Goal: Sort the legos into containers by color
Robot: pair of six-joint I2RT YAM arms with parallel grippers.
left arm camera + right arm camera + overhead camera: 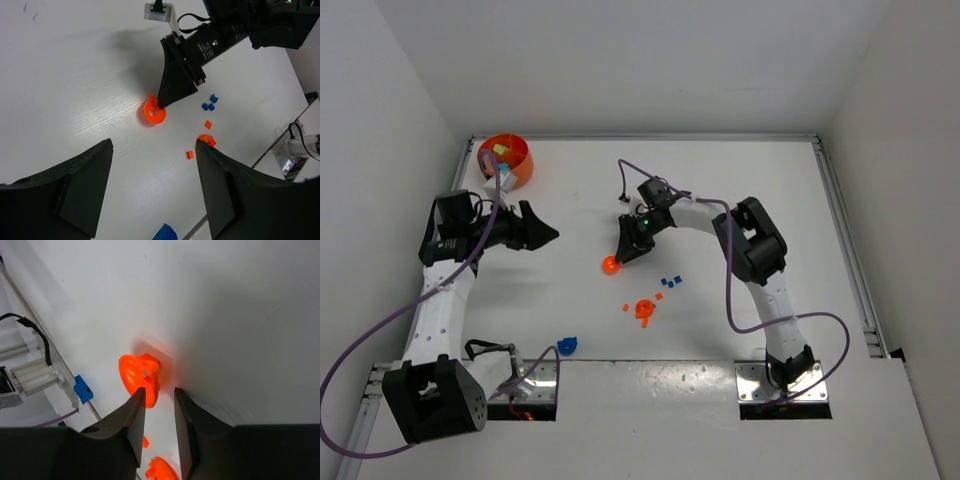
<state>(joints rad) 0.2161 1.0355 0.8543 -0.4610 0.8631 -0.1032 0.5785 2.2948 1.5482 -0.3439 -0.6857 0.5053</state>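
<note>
The legos [643,309] lay scattered near the middle of the white table [740,180]: small blue bits [670,282], orange bits and a round orange piece [137,375]. The right wrist view showed the right gripper [159,392] narrowly parted, one jaw touching that piece without clamping it. The top view alone showed the orange bowl [523,172] in the far left corner. The left gripper [153,143] hung spread wide, holding nothing.

Bright even lighting, soft diffuse shadows, sharp focus throughout
</note>
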